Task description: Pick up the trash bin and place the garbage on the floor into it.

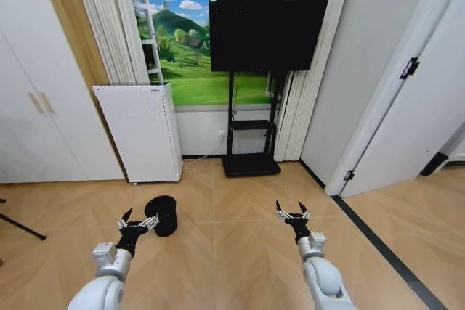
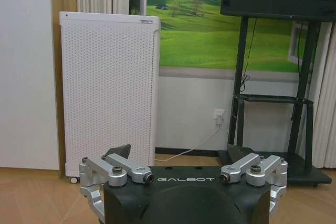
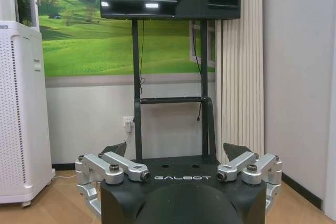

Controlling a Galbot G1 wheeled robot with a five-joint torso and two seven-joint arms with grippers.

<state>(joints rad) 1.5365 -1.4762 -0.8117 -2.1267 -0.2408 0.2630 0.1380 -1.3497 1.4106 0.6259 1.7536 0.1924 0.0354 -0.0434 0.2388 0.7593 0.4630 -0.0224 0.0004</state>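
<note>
The trash bin (image 1: 163, 215), small, black and round, stands upright on the floor (image 1: 232, 259) in front of me to the left. My left gripper (image 1: 136, 220) hovers open well above the floor, short of the bin, with nothing between its fingers. In the left wrist view, the left gripper (image 2: 181, 156) points at the wall. My right gripper (image 1: 293, 211) is held open over bare floor to the right, well apart from the bin. In its own wrist view the right gripper (image 3: 175, 150) has both fingertips spread and empty. The garbage is out of view.
A tall white perforated appliance (image 1: 142, 132) stands against the wall behind the bin. Right of it, a black TV (image 1: 265, 27) sits on a stand with a low base (image 1: 251, 165). A black strip (image 1: 378, 241) runs along the floor by the white door (image 1: 414, 107).
</note>
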